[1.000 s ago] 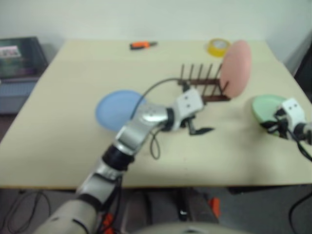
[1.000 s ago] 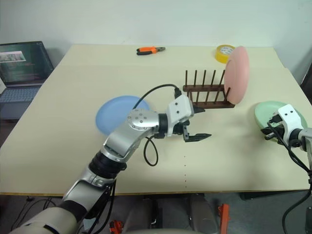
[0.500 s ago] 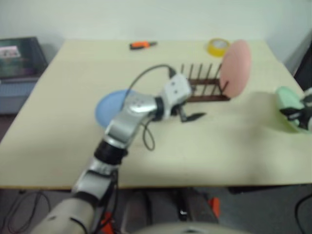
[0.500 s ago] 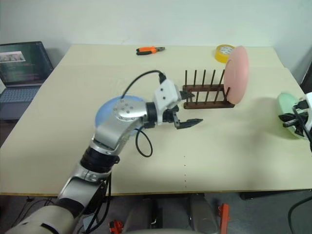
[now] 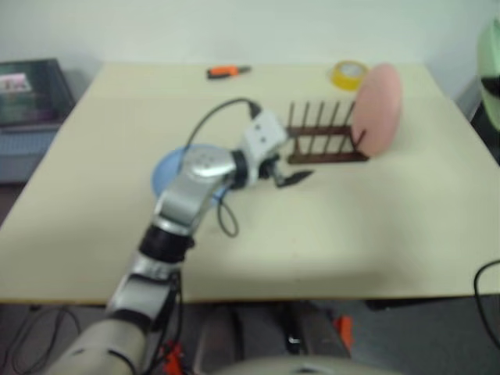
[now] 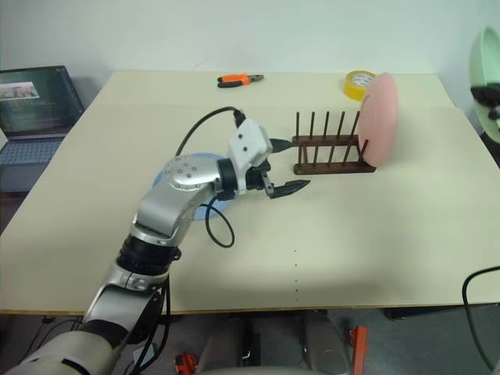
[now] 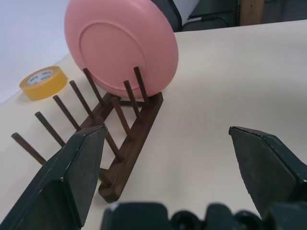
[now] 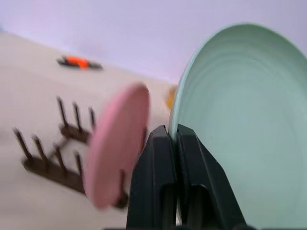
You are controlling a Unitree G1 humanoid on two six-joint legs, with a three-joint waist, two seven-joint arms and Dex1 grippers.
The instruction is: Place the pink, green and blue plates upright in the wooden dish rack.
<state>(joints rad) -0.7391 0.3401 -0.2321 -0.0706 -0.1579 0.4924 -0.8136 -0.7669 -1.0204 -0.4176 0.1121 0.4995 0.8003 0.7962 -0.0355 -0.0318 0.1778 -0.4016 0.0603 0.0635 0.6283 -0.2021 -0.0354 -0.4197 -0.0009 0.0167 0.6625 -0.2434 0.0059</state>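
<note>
The green plate (image 8: 240, 124) has left the table (image 6: 375, 250) since a second ago, raised high at the right edge, pinched at its rim by the closed right gripper (image 8: 173, 139). The left gripper (image 6: 283, 186), wide open and empty, has drawn back left of the wooden dish rack (image 6: 332, 156), where the pink plate (image 6: 378, 119) stands upright; the blue plate (image 6: 203, 209) lies under the left arm

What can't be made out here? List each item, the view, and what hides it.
- Blue plate: head views, mostly covered by the left arm.
- Green plate: head views, cut by the frame edge.
- Wooden dish rack: right wrist view, motion-blurred, partly behind the pink plate.
- Laptop screen: too small to read.
</note>
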